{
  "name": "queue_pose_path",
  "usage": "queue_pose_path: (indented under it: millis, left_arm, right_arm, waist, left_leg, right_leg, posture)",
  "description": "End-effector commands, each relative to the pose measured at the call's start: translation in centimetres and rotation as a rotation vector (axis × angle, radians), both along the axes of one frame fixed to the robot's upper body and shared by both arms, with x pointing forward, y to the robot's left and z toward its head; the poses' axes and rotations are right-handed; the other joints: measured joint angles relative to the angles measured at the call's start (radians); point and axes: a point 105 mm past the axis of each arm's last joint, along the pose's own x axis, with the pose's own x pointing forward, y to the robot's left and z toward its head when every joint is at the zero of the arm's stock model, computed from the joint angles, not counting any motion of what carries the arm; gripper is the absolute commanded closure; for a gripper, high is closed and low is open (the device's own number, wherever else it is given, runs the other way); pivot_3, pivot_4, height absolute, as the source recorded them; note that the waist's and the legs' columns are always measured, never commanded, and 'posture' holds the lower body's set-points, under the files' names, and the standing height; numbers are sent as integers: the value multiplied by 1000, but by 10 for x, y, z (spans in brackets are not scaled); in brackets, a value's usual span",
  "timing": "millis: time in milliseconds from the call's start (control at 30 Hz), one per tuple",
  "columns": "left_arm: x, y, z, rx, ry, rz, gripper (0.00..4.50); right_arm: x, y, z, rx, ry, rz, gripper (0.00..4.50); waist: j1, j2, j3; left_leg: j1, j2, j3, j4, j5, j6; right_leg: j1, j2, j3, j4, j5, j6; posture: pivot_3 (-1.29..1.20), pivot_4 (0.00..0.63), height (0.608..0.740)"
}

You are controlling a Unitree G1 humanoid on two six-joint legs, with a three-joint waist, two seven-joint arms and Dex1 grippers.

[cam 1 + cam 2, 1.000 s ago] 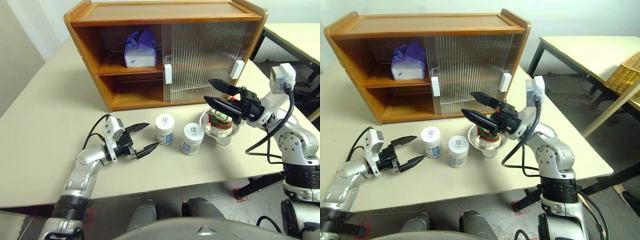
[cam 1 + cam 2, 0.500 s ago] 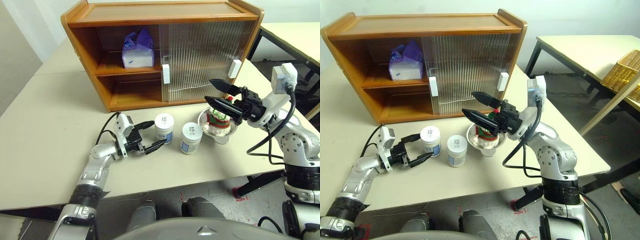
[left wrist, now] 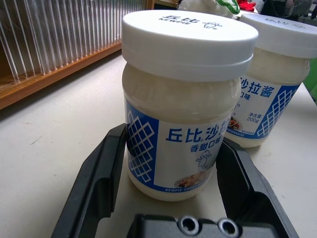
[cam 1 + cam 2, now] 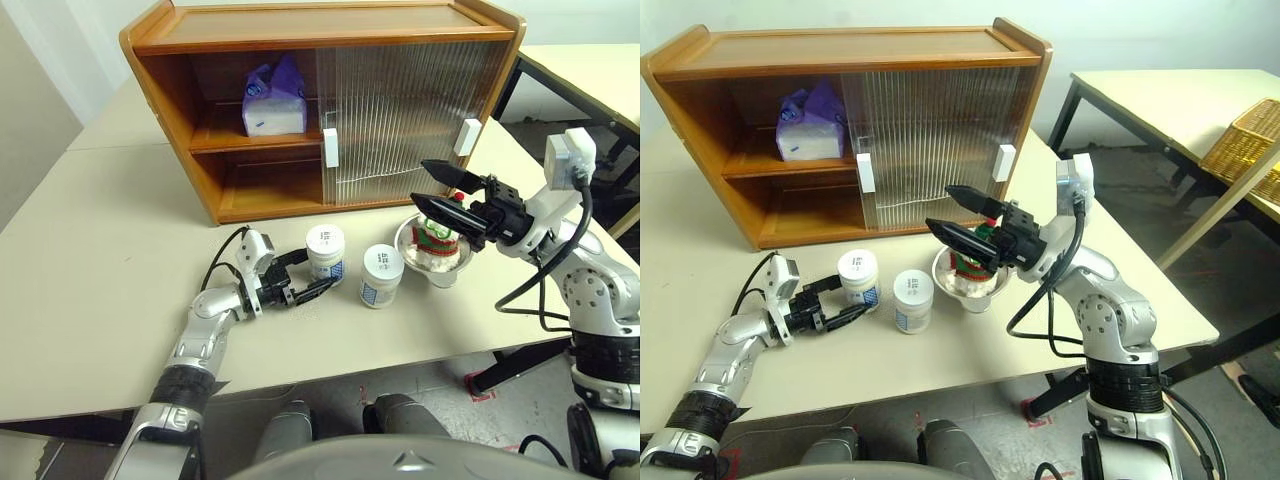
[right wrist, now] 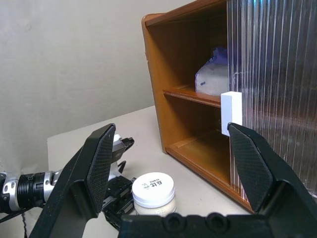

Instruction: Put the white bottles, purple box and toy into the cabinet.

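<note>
beige table (image 4: pixel 90 250): left jaws (image 3: pixel 171 171) bracket one white bottle (image 3: pixel 185 94).

Left arm (image 4: pixel 205 335): silver-grey metal segments, ribbed black cuff near the shoulder end, black cable looping from forearm to wrist. White box-shaped camera module (image 4: pixel 257 247) on the wrist.
Left gripper (image 4: pixel 312 275): black housing, two tapered matte black fingers (image 3: pixel 96 183); two round screw heads at the base between them.
Right arm (image 4: pixel 592 290): silver-grey rounded joint housings with small dark screw holes, black ribbed ring lower down, thick black cable arcing along it. White box-shaped module (image 4: pixel 565 157) on the wrist.
Right gripper (image 4: pixel 432 185): black body, two long pointed black fingers (image 5: pixel 94 171) with flat matte faces.
</note>
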Motion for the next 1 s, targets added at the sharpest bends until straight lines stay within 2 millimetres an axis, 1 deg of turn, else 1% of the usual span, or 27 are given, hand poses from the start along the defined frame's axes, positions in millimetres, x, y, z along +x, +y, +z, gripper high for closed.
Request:
queue_pose_path:
  millis: [33, 167, 367, 467, 733, 867, 933, 1000]
  left_arm:
    - [3, 2, 2, -5, -13, 16, 1443]
    - [7, 7, 8, -23, -36, 78, 1443]
    - [24, 24, 30, -77, -72, 234, 1443]
    - [33, 31, 34, -70, -67, 293, 1443]
    - [66, 47, 53, -139, -48, 498, 1443]
    - [83, 52, 60, -140, -59, 577, 1443]
    - [87, 53, 61, -137, -61, 595, 1443]
    - [90, 54, 60, -127, -59, 611, 1443]
  right_arm:
    - [-2, 0, 2, 5, -6, 2, 0]
    - [-1, 1, 2, 8, -6, 7, 0]
    - [0, 1, 1, 11, -5, 10, 0]
    - [1, 3, 1, 13, -4, 14, 0]
    - [1, 4, 1, 16, -6, 20, 0]
    - [0, 3, 0, 16, -8, 17, 0]
    - [0, 3, 0, 15, -8, 16, 0]
    - [0, 2, 0, 16, -10, 16, 0]
  waist:
    - [0, 0, 0]
    - [0, 0, 0]
    - [0, 0, 0]
    - [2, 0, 0]
    - [5, 0, 0]
    - [5, 0, 0]
    - [4, 0, 0]
    - [4, 0, 0]
  left_leg:
    - [0, 0, 0, 0, 0, 0]
    - [0, 0, 0, 0, 0, 0]
    - [-1, 0, 0, 0, 0, 0]
    - [-1, -1, 0, 0, 0, 0]
    - [-1, -1, 0, 0, 1, 1]
    - [-1, -2, 0, 0, 1, 1]
    - [-1, -2, 0, 0, 1, 2]
    - [0, -2, 1, 0, 2, 2]
  right_leg:
    - [0, 0, 0, 0, 0, 0]
    - [0, 0, 0, 0, 0, 0]
    - [0, 0, 0, -1, 0, 1]
    - [0, 0, 0, -1, -1, 2]
    - [2, 0, 1, -4, 1, 5]
    - [2, 0, 1, -4, 3, 7]
    - [2, 0, 1, -4, 9, 9]
    - [3, 0, 1, -5, 9, 9]
  posture:
    - [-137, 40, 740]
    - [-137, 40, 740]
    - [-120, 40, 740]
    - [-114, 40, 740]
    - [-113, 37, 740]
    - [-124, 30, 740]
    - [-124, 30, 740]
    - [-129, 27, 740]
